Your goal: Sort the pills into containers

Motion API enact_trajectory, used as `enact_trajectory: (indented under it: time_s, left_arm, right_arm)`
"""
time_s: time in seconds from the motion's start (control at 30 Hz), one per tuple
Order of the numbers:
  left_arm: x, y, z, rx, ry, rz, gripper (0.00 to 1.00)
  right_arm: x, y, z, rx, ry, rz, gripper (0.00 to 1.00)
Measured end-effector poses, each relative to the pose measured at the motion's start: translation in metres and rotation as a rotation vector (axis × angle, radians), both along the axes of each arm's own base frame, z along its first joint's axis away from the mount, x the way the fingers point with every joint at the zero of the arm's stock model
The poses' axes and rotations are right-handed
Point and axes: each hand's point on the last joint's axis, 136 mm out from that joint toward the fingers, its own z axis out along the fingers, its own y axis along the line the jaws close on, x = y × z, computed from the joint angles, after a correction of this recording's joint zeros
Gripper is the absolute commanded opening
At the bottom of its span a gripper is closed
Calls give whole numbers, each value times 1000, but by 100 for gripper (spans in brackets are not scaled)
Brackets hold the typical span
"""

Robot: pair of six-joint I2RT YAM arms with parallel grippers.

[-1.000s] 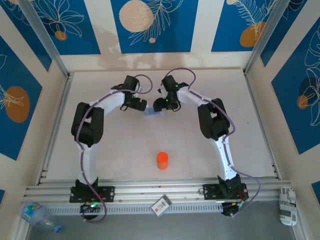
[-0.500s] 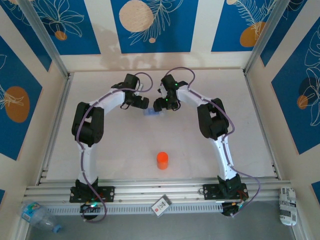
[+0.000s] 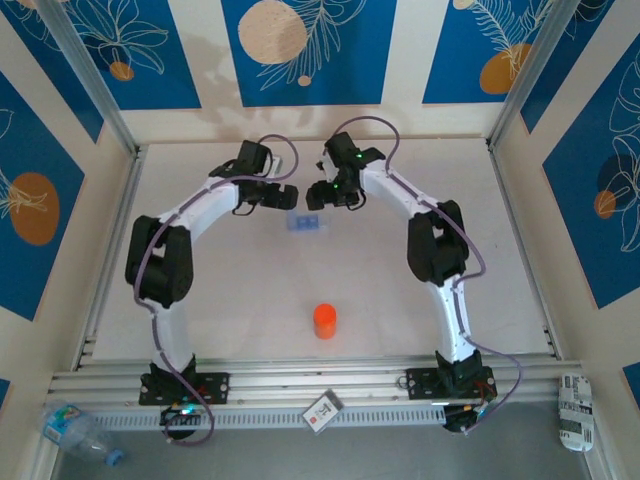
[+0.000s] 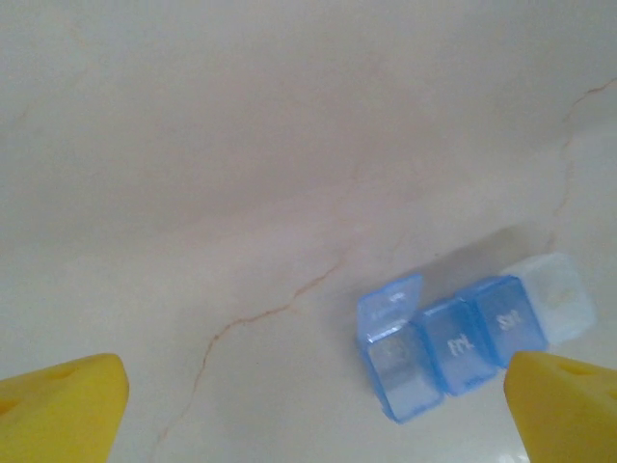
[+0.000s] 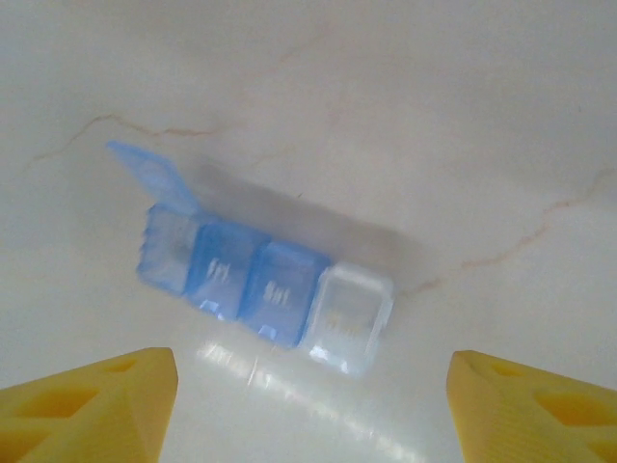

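Far-centre on the surface (image 3: 220, 290), the containers (image 3: 306, 222) lie with one end lid (image 5: 154, 176) raised for filling; my left gripper (image 3: 284, 197) and right gripper (image 3: 319, 198) hover just beyond, both released and empty.

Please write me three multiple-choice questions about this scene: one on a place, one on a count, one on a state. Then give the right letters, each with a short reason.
1. Where does the orange bottle stand, seen from the pill box?
A. Nearer to the arm bases, apart from it
B. Touching it
C. Beyond it, by the far wall

2. How many compartments does the pill box have?
A. Two
B. Four
C. Seven

3. How do the lids stand?
A. All shut
B. All open
C. One end lid open, the others shut

Answers:
1 A: the top view shows bare table between the two.
2 B: the wrist views show three blue compartments and one clear compartment.
3 C: only the lid at the blue end stands up.
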Motion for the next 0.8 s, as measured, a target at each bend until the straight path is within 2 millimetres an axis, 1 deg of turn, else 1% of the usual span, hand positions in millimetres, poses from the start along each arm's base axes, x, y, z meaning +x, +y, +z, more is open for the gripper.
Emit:
enact_trajectory:
  time_s: [0.07, 0.13, 0.2, 0.27, 0.33, 0.43, 0.5, 0.63, 0.8]
  left_arm:
    - [-5, 0, 10, -29, -17, 14, 100]
    - [-11, 1, 18, -61, -28, 28, 100]
    - [-17, 1, 23, -90, -37, 42, 100]
    - [-23, 2, 22, -113, -35, 55, 100]
    - [-28, 3, 19, -125, -31, 66, 100]
    - [-35, 6, 10, -124, -14, 76, 100]
    - [-37, 8, 3, -116, -7, 80, 100]
    - [-40, 14, -5, -90, 2, 94, 100]
    - [-37, 22, -5, -76, -8, 116, 100]
  right_arm:
    - [-16, 0, 16, 5, -17, 7, 76]
    - [-39, 1, 30, 6, -27, 19, 77]
    - [-62, 4, 40, 7, -39, 39, 79]
    - [-88, 5, 46, 0, -41, 64, 82]
    - [-114, 7, 48, -10, -39, 90, 85]
    - [-147, 10, 44, -31, -29, 133, 85]
    - [-164, 10, 40, -49, -13, 152, 86]
    - [-191, 10, 31, -96, 8, 188, 90]
    - [-222, 10, 18, -167, 35, 243, 92]
